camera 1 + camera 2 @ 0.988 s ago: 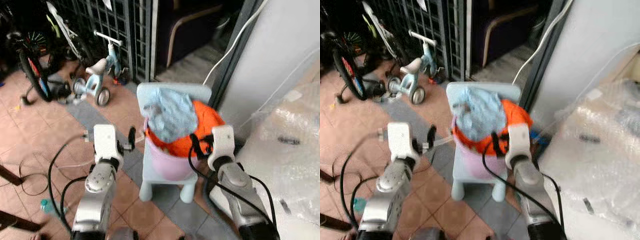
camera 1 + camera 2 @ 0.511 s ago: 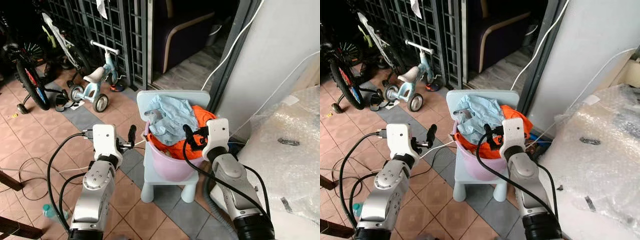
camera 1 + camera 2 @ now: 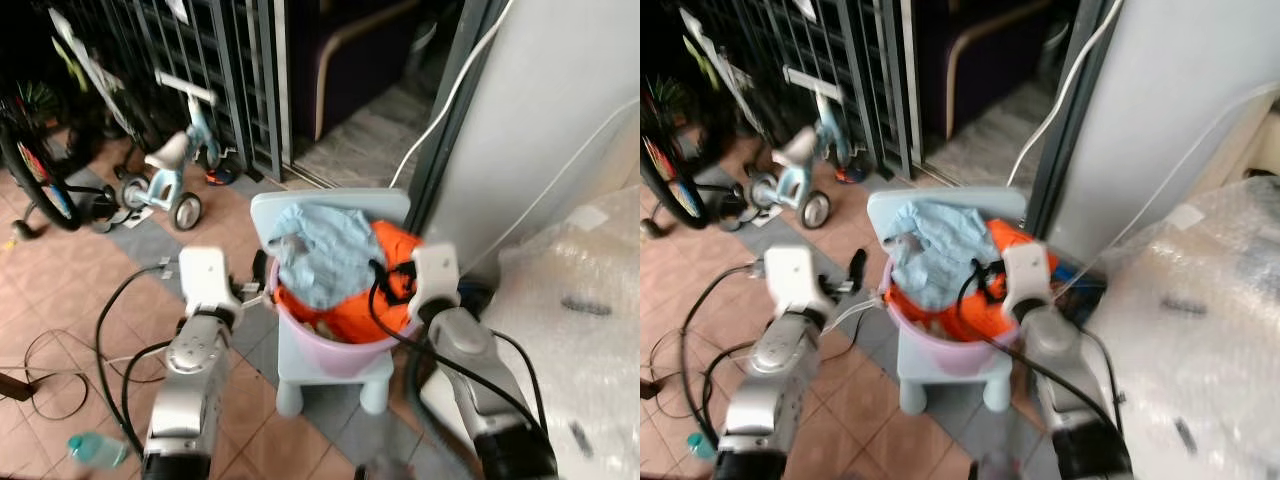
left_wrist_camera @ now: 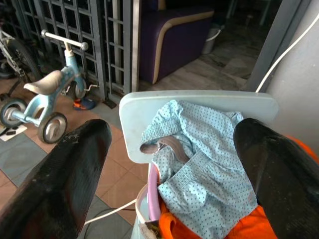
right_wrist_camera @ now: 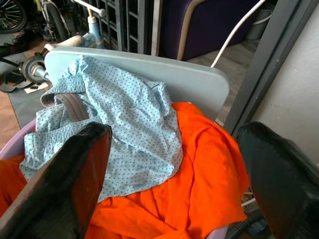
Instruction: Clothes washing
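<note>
A pink laundry tub (image 3: 340, 350), heaped with a pale blue dotted garment (image 5: 124, 129) and an orange one (image 5: 199, 169), sits on a small light-blue chair (image 3: 300, 215) by the doorway. Both arms reach toward it, left gripper (image 3: 262, 285) near the tub's rim, right gripper (image 3: 385, 285) at the orange cloth, both sets of jaws spread wide and empty. Probably the pick-up step; next, the jaws must close on the rim or the clothes. A child's tricycle (image 3: 165, 165) stands beyond.
</note>
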